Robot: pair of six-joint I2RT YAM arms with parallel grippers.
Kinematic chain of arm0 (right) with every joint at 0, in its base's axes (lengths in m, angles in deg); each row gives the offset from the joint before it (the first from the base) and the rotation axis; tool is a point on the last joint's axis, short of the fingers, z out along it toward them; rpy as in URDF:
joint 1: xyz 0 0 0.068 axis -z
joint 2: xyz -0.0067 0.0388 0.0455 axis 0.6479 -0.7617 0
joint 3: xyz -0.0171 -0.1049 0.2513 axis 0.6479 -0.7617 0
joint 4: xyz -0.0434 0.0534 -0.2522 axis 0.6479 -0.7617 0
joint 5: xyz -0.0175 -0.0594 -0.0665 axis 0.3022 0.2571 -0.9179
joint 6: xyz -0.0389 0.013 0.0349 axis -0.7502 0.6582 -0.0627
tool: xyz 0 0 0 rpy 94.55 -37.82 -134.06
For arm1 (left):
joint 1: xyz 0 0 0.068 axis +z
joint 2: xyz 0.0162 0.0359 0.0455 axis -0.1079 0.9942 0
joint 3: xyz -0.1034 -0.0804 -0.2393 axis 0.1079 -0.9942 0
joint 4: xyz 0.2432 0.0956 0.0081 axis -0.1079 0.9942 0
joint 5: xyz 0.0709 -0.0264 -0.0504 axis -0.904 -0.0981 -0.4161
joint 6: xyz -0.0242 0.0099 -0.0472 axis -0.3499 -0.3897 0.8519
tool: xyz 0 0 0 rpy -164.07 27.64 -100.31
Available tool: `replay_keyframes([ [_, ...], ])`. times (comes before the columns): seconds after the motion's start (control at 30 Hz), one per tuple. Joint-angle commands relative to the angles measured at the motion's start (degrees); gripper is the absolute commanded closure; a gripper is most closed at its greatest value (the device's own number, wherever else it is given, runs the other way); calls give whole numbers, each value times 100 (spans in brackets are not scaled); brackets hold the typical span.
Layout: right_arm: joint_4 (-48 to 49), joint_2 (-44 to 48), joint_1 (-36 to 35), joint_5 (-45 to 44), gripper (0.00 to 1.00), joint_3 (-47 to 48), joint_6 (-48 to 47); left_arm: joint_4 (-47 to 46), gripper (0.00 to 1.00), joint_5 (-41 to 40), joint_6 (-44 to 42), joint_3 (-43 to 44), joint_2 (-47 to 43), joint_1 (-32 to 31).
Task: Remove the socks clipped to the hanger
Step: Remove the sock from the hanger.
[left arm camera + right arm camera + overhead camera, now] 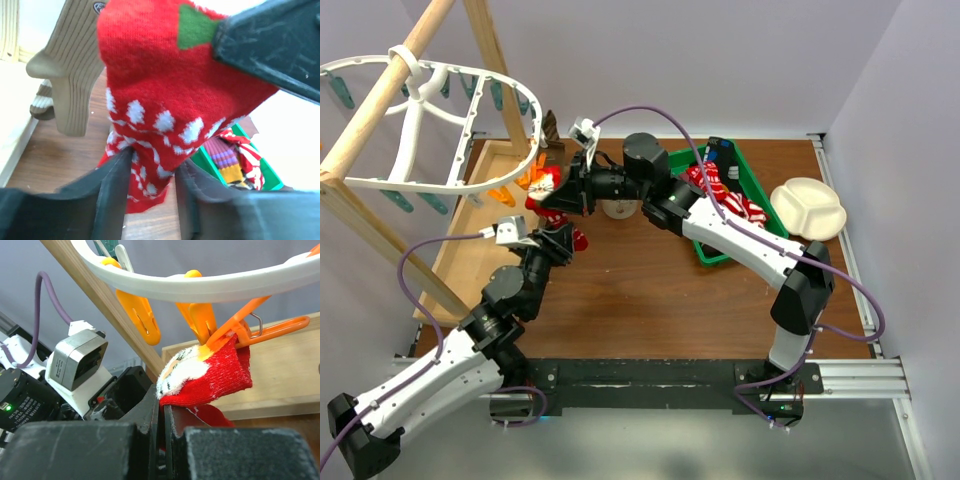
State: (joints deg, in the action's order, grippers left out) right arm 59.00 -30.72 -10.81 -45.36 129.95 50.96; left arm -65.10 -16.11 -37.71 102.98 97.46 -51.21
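Observation:
A red sock (546, 192) with white marks hangs from an orange clip (235, 330) under the white hanger (420, 185), whose rim (200, 287) crosses the top of the right wrist view. My right gripper (565, 190) is shut on the sock's upper part, and red fabric (215, 375) folds over its tips (161, 402). My left gripper (152, 160) sits lower, its fingers (117, 185) closing on the sock's patterned end (160, 100) from both sides. A beige ribbed sock (70, 75) hangs just behind.
The wooden pole frame (380, 100) carries the hanger over a shallow wooden tray (480, 225). A green bin (735, 165) holding several socks stands under my right arm. A white divided plate (808, 208) lies at the far right. More orange clips (140, 315) dangle from the rim.

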Motion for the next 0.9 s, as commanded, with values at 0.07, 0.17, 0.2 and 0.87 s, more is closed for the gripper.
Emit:
replay_keyframes([
  [0.07, 301, 98, -13, 93, 100, -32, 158, -509, 93, -201, -132, -1, 18, 37],
  [0.17, 292, 98, -4, -4, 100, -59, 123, -333, 100, -96, -27, 26, 1, 28],
  [0.2, 283, 116, -4, -126, 100, -67, 79, -306, 100, -52, -9, 26, -52, 37],
  [0.87, 1003, 704, 329, -1139, 38, -1007, 287, 520, 100, 204, 730, -71, -553, 28],
])
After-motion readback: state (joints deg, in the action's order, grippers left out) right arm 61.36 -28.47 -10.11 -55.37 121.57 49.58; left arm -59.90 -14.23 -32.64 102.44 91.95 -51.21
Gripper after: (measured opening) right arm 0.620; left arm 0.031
